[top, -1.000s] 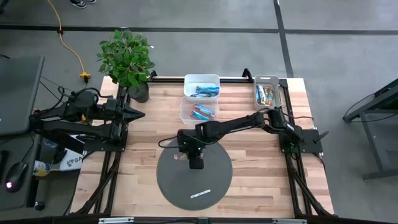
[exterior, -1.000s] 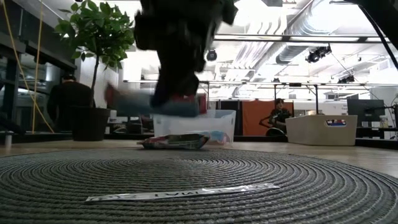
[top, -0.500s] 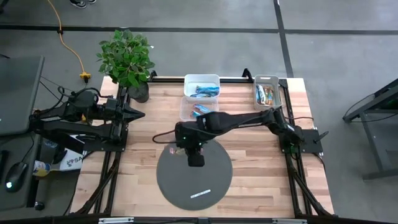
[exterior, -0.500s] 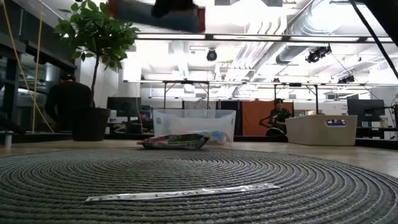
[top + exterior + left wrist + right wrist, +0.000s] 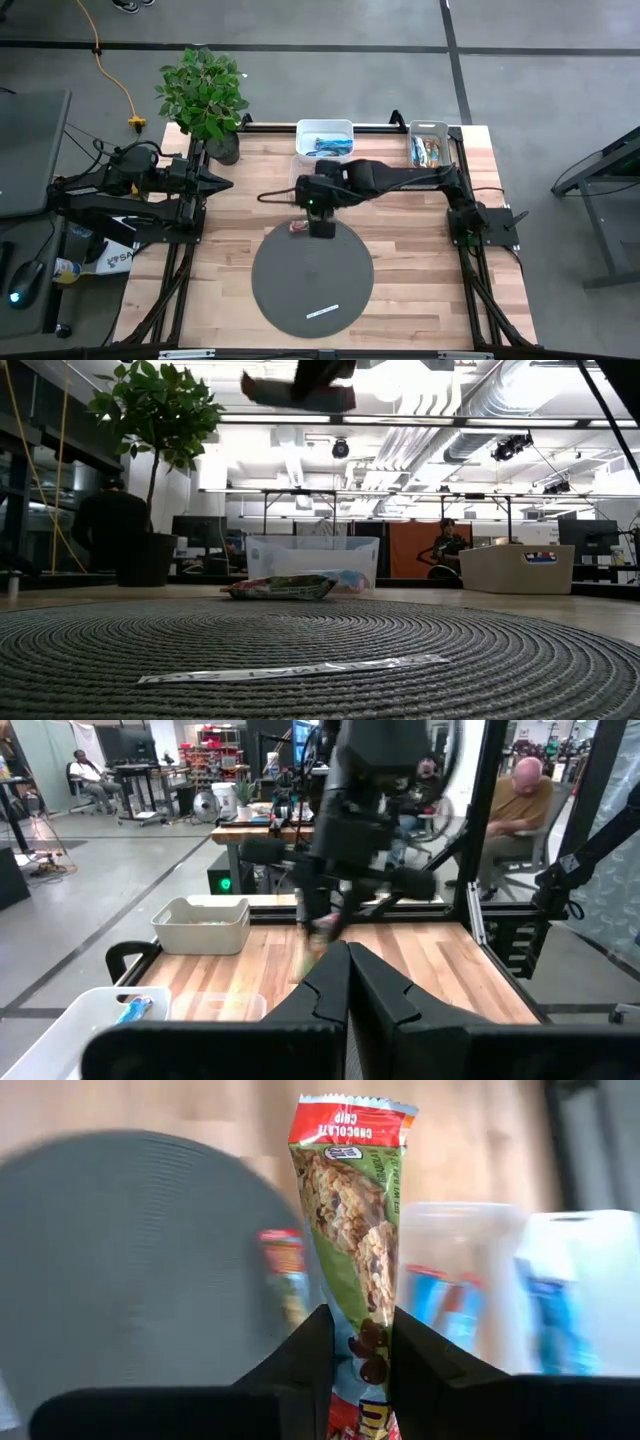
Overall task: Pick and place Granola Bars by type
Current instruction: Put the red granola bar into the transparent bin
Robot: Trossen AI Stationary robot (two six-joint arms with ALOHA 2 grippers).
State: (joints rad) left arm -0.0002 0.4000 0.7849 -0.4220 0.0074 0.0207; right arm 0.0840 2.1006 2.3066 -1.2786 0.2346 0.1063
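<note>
A grey concrete floor (image 5: 540, 90) with dark seam lines surrounds the wooden table (image 5: 230, 250). At upper left a yellow cable (image 5: 112, 72) trails past a potted plant (image 5: 204, 95). Beyond, ceiling ducts (image 5: 490, 420), strip lights, desks, and what seem seated people (image 5: 522, 805) fill an open workshop.

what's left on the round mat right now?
On the grey mat: one red-ended granola bar at its far edge and a thin white strip near the front. The right gripper covers the spot beside the bar; anything under it is hidden.
</note>
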